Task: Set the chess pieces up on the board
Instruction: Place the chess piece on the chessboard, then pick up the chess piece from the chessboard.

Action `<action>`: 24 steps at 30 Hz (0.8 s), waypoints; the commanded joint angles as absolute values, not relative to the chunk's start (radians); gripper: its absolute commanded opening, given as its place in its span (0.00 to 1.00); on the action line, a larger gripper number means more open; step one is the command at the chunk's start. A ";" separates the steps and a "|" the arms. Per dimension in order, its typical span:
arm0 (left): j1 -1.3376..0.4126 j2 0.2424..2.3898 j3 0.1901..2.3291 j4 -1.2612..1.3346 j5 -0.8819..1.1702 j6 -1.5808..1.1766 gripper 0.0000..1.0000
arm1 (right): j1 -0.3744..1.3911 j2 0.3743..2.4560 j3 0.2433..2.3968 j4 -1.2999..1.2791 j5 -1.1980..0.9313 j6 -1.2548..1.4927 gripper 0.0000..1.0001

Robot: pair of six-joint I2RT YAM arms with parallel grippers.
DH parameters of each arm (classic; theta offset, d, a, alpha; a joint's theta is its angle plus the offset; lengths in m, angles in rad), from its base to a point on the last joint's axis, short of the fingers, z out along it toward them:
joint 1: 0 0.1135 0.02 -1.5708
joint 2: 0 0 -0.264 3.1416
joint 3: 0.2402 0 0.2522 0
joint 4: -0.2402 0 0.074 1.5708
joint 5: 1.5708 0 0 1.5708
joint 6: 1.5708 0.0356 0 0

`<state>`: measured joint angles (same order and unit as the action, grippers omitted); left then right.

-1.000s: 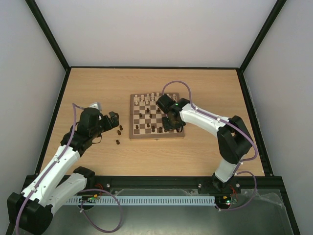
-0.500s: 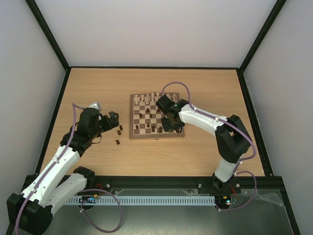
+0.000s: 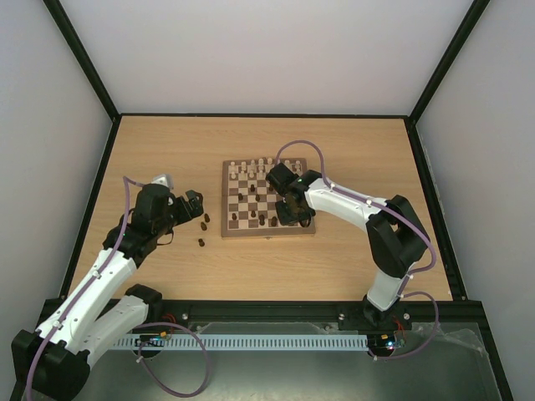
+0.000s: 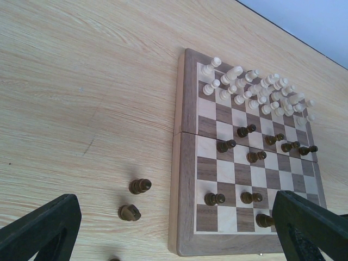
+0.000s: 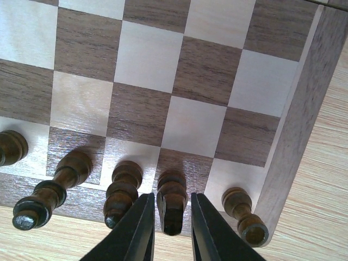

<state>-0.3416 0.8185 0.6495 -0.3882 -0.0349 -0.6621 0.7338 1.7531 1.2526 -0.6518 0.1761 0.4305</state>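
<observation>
The board (image 3: 226, 200) lies mid-table, with pale pieces (image 3: 261, 167) along its far rows and dark pieces (image 3: 262, 219) scattered on the near half. My right gripper (image 3: 294, 213) hangs low over the near right edge. In the right wrist view its jaws (image 5: 169, 228) straddle a dark knight (image 5: 173, 204) standing on a near-row square, with a thin gap on each side. My left gripper (image 3: 197, 205) is open wide and empty, left of the board. Loose dark pieces (image 4: 140, 186) lie on the table ahead of it.
In the right wrist view a dark bishop (image 5: 122, 193) and a rook (image 5: 243, 215) stand close on either side of the knight. Another loose dark piece (image 3: 201, 243) lies on the table near the board's left corner. Black frame rails bound the table.
The right arm's elbow has shifted slightly to the left. Both grippers stay about where they were. No piece has visibly moved.
</observation>
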 commanded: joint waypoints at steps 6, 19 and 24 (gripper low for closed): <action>-0.335 0.810 0.643 -0.393 -0.039 -0.659 0.99 | 0.741 1.717 1.286 -0.720 0.198 0.434 0.29; -0.335 0.765 0.627 -0.365 -0.013 -0.652 0.99 | 0.723 1.679 1.428 -0.763 0.261 0.400 0.44; -0.336 0.789 0.636 -0.357 -0.011 -0.646 0.99 | 0.638 1.733 1.500 -0.725 0.240 0.384 0.44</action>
